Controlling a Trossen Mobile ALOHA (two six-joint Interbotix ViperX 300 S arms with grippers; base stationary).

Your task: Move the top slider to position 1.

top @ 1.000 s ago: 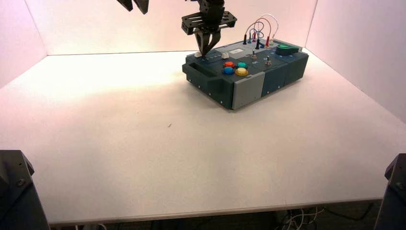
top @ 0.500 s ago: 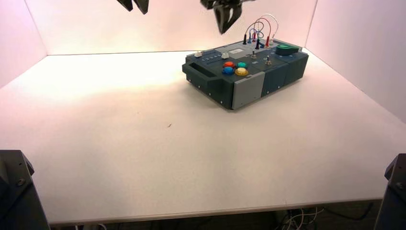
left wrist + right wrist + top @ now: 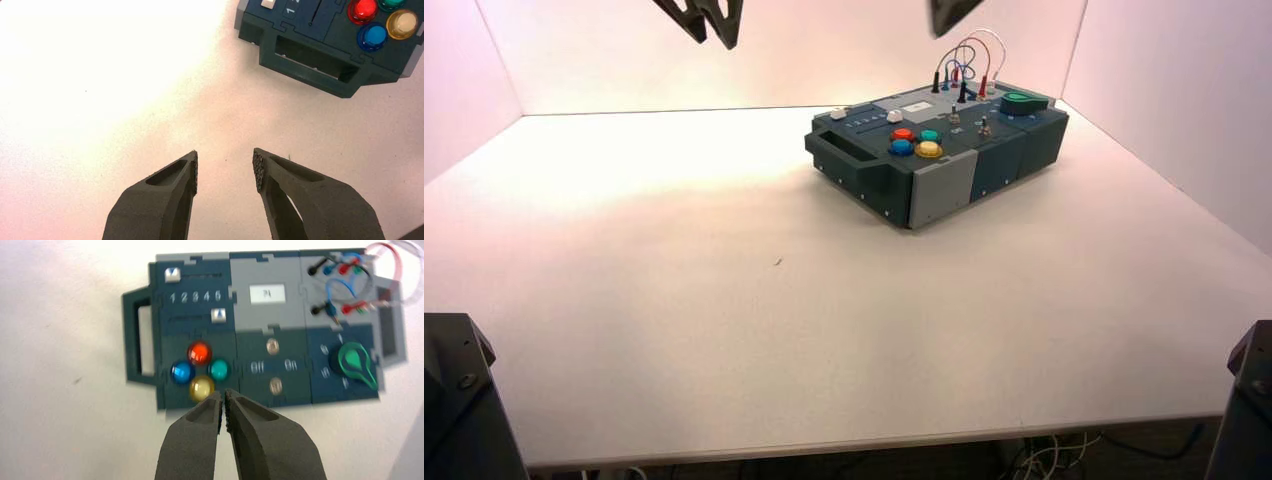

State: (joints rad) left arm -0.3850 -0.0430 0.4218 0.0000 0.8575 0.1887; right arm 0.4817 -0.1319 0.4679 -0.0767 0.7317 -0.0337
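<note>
The right tool (image 3: 223, 396), fingers together, hovers above the box (image 3: 270, 332). The top slider (image 3: 172, 275) sits at 1. The left tool (image 3: 225, 157), fingers apart, hangs over the surface (image 3: 225, 120).

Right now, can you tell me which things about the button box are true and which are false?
1. The top slider is at number 1. True.
2. The other slider is at 2 too. False: it is at 5.
3. The right gripper is pinching the top slider. False: it is shut on nothing, away from the box.
4. The left gripper is open, off the box over the table. True.
5. The big knob is yellow. False: it is green.
6. There are four round buttons, including a red one. True.
</note>
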